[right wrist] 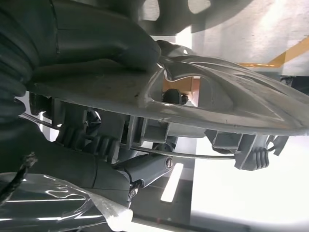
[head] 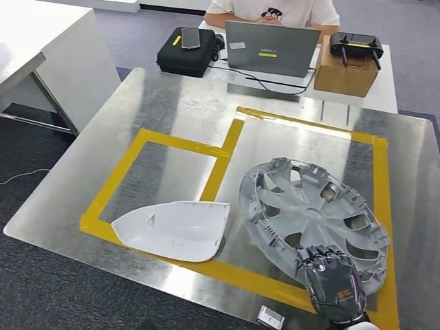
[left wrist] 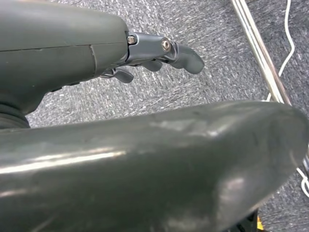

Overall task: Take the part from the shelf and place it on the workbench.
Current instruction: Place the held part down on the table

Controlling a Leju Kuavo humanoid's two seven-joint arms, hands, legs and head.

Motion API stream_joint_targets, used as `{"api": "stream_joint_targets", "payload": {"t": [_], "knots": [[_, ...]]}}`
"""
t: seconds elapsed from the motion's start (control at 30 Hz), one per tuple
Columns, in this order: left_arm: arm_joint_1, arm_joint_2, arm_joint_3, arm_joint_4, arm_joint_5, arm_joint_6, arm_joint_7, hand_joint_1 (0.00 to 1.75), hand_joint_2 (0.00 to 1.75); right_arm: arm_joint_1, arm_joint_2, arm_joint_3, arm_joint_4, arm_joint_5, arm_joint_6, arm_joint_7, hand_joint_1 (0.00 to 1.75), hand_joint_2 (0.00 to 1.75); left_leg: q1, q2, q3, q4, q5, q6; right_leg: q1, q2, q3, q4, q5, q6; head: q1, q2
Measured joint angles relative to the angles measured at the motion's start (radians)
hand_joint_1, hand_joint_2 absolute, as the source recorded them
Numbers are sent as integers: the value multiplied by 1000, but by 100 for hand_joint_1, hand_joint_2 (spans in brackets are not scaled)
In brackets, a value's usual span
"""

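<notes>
The right hand [head: 333, 283] is gripping the near rim of the hubcap [head: 311, 213], fingers clamped, settling it onto the counter [head: 171, 117] at right; light, stiff plastic, best held by its rim.

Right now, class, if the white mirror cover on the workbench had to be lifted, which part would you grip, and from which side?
Probably the long near edge of the white mirror cover, approached from the robot's side of the workbench. It lies flat, shell-like, tapering to a point at the left; the broader right end looks easier to pinch. The left hand is free.
</notes>
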Motion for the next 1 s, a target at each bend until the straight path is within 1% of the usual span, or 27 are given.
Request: {"api": "stream_joint_targets", "payload": {"t": [0.1, 0.17, 0.2, 0.23, 0.27, 0.33, 0.37, 0.4, 0.43, 0.47, 0.5, 0.53, 0.57, 0.6, 0.63, 0.67, 0.7, 0.77, 0.8, 0.83, 0.87, 0.93, 0.97, 1.0], "knots": [[0, 2, 0, 0, -4, 0, 0, 0, 0, 15, 17, -15, 0, 0, -11, -1, 175, 175, -2, 0, -1, 2, -1, 5, -1, 1, 1, -2, 3, 4, 0, 0], [0, 2, 0, 0, -9, 1, 1, 0, 0, 23, 21, -21, -3, 0, -14, 7, 175, 175, 1, 3, 3, -11, 7, 13, -1, 3, 1, -7, 4, 11, 0, 0], [0, 1, 0, 0, -11, 2, 1, 0, 0, 27, 22, -23, -5, 0, -15, 11, 175, 175, 3, 7, 8, -22, 13, 17, -1, 4, -3, -2, -3, 14, 1, 0], [-1, 1, 0, 0, -12, 3, 1, 0, 0, 29, 22, -24, -7, 0, -17, 16, 175, 175, 6, 11, 11, -32, 19, 22, 0, 4, -15, 22, -21, 16, 2, 0], [-1, 0, 0, 0, -14, 4, 1, 0, 0, 31, 22, -25, -8, 0, -18, 20, 175, 175, 9, 15, 13, -39, 22, 25, -1, 4, -37, 68, -50, 18, 3, 0], [-1, -1, 0, 0, -19, 5, 2, 0, 0, 31, 22, -24, -8, 0, -19, 37, 175, 175, 8, 19, 11, -40, 24, 27, -1, 5, -95, 196, -113, 24, 3, 0], [-1, -2, 0, 0, -22, 4, 3, 0, 0, 29, 21, -22, -8, 0, -19, 52, 175, 175, 8, 21, 10, -39, 23, 27, -2, 4, -115, 242, -127, 27, 2, 0], [-1, -2, 0, 0, -24, 4, 4, 0, 0, 26, 19, -18, -7, 0, -19, 70, 175, 175, 8, 23, 9, -38, 23, 26, -2, 4, -120, 259, -126, 30, 2, 0], [-1, -3, 0, 0, -26, 4, 5, 0, 0, 21, 15, -13, -7, 0, -19, 88, 175, 175, 9, 24, 9, -36, 23, 25, -3, 3, -111, 244, -110, 32, 2, 0], [-1, -4, 0, 0, -27, 4, 6, 0, 0, 15, 11, -8, -6, 0, -18, 104, 175, 175, 11, 24, 9, -34, 22, 22, -4, 2, -88, 204, -85, 33, 2, 0], [-1, -4, 0, 0, -29, 4, 7, 0, 0, 10, 7, -2, -6, 0, -18, 116, 175, 175, 13, 24, 9, -30, 20, 18, -6, -1, -54, 144, -56, 35, 3, 0], [-1, -5, 0, 0, -30, 4, 8, 0, 0, 3, 3, 4, -6, 0, -18, 126, 175, 175, 13, 24, 8, -24, 17, 12, -6, -5, -21, 85, -41, 37, 3, 0], [-1, -5, 0, 0, -31, 4, 9, 0, 0, -4, -1, 11, -6, 0, -18, 136, 175, 175, 13, 24, 6, -17, 13, 5, -6, -6, 5, 38, -29, 32, 3, 0], [-1, -4, 0, 0, -33, 4, 10, 0, 0, -11, -5, 20, -6, 0, -18, 145, 175, 175, 11, 24, 4, -10, 10, -1, -6, -7, 24, 6, -24, 25, 3, 0], [-1, -3, 0, 0, -35, 5, 11, 0, 0, -18, -9, 29, -6, 0, -18, 154, 175, 175, 8, 23, 1, -6, 8, -4, -5, -5, 29, -2, -28, 17, 2, 0], [-1, -3, 0, 0, -37, 5, 12, 0, 0, -23, -13, 38, -6, 0, -19, 162, 175, 175, 7, 23, -1, -3, 9, 1, -5, -2, 30, -3, -24, 10, 1, 0], [-1, -2, 0, 0, -39, 5, 12, 0, 0, -28, -17, 47, -6, 0, -19, 168, 175, 175, 6, 23, -1, -3, 11, 11, -5, -2, 30, -3, -23, 8, 0, 0], [-2, -2, 0, 0, -43, 4, 13, 0, 0, -37, -24, 64, -6, 0, -19, 177, 175, 175, 6, 23, -1, -3, 15, 36, -2, -1, 30, -2, -22, 5, 0, 0], [-2, -2, 0, 0, -43, 4, 13, 0, 0, -41, -27, 70, -6, 0, -18, 180, 175, 175, 7, 23, -1, -4, 16, 43, 0, 0, 30, -2, -22, 2, 0, 0], [-2, -2, 0, 0, -43, 4, 13, 0, 0, -45, -30, 75, -6, 0, -18, 182, 175, 175, 7, 23, 0, -5, 18, 45, 2, 0, 30, -2, -22, -1, 0, 0], [-2, -2, 0, 0, -43, 4, 13, 0, 0, -48, -32, 80, -6, 0, -18, 183, 175, 175, 8, 23, 0, -6, 19, 45, 4, 0, 29, -2, -23, -5, 0, 0], [-2, -2, 0, 0, -44, 4, 13, 0, 0, -52, -36, 87, -6, 0, -18, 186, 175, 175, 10, 23, -1, -8, 20, 39, 7, 0, 28, -2, -23, -10, 1, 0], [-2, -2, 0, 0, -45, 4, 13, 0, 0, -53, -38, 89, -6, 0, -18, 188, 175, 175, 12, 23, -1, -9, 21, 31, 8, 0, 28, -1, -23, -11, 1, 0], [-2, -3, 0, 0, -45, 4, 13, 0, 0, -55, -40, 92, -6, 0, -19, 191, 175, 175, 13, 23, -1, -10, 21, 21, 9, 0, 27, -1, -24, -11, 1, 0]]}}
